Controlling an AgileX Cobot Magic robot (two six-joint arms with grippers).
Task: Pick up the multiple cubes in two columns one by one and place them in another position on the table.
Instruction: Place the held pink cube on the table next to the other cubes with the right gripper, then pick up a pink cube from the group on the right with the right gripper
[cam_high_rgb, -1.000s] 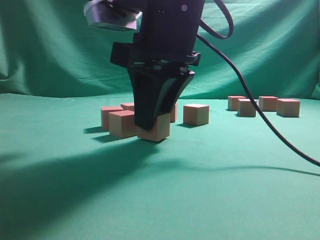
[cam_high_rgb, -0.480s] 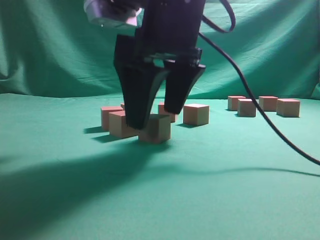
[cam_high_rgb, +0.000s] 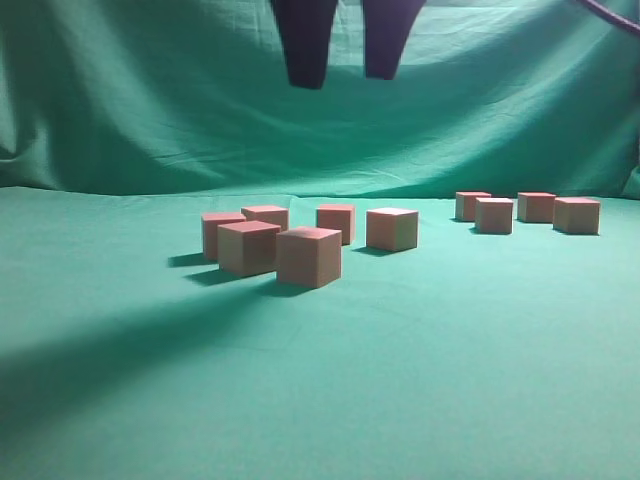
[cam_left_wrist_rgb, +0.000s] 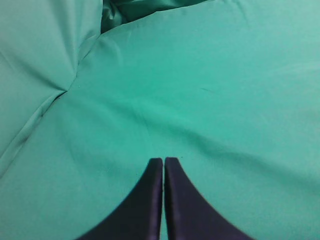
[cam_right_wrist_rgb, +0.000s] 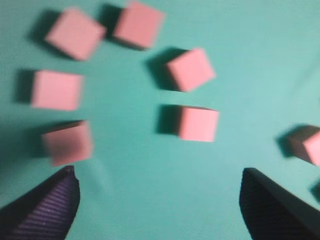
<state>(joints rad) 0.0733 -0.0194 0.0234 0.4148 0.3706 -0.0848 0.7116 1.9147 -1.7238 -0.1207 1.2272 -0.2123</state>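
Several reddish-pink cubes stand in a loose cluster on the green table (cam_high_rgb: 420, 380). The nearest cube (cam_high_rgb: 308, 256) is at the front, with another cube (cam_high_rgb: 248, 247) touching or nearly touching its left side. A second group of cubes (cam_high_rgb: 536, 207) stands at the far right. My right gripper (cam_high_rgb: 345, 72) hangs open and empty high above the cluster; only its two dark fingers show at the top edge. In the blurred right wrist view the open jaws (cam_right_wrist_rgb: 159, 182) frame the cubes (cam_right_wrist_rgb: 199, 123) below. My left gripper (cam_left_wrist_rgb: 163, 161) is shut and empty over bare cloth, with no cubes in view.
A wrinkled green backdrop (cam_high_rgb: 120, 100) hangs behind the table. A dark cable (cam_high_rgb: 610, 8) crosses the top right corner. In the left wrist view a fold of draped cloth (cam_left_wrist_rgb: 65, 90) meets the table at the left.
The right gripper opened, let go of the front cube, and rose straight up until only its fingertips remain in view. The cube stays on the table.
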